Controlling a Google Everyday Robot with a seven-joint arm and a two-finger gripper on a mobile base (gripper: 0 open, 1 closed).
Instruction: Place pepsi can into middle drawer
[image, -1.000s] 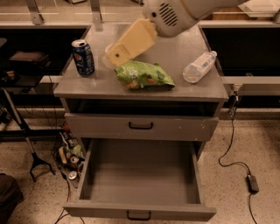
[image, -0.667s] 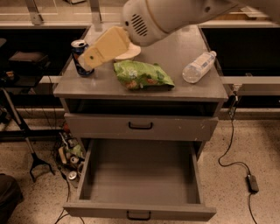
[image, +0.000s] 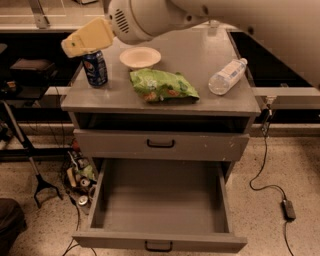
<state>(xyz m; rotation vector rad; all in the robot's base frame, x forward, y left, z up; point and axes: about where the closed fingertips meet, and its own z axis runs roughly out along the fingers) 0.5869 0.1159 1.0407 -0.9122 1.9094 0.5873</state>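
Observation:
The pepsi can (image: 96, 69), blue with a silver top rim, stands upright at the left edge of the grey cabinet top (image: 200, 55). My gripper (image: 86, 40), cream-yellow, hangs just above the can and covers its top; I cannot tell whether it touches the can. The middle drawer (image: 160, 200) is pulled wide open at the bottom of the view. Its deep box holds nothing, and a small black handle shows on its front (image: 159, 245).
A white bowl (image: 140, 56), a green chip bag (image: 162, 86) and a clear water bottle (image: 227, 76) lying on its side share the top. The upper drawer front (image: 161, 145) is closed. Cables and clutter (image: 80, 175) lie on the floor left of the cabinet.
My arm has swung left across the cabinet top; the gripper went from over the bowl to just above the pepsi can. The bowl now shows uncovered. The can has not moved.

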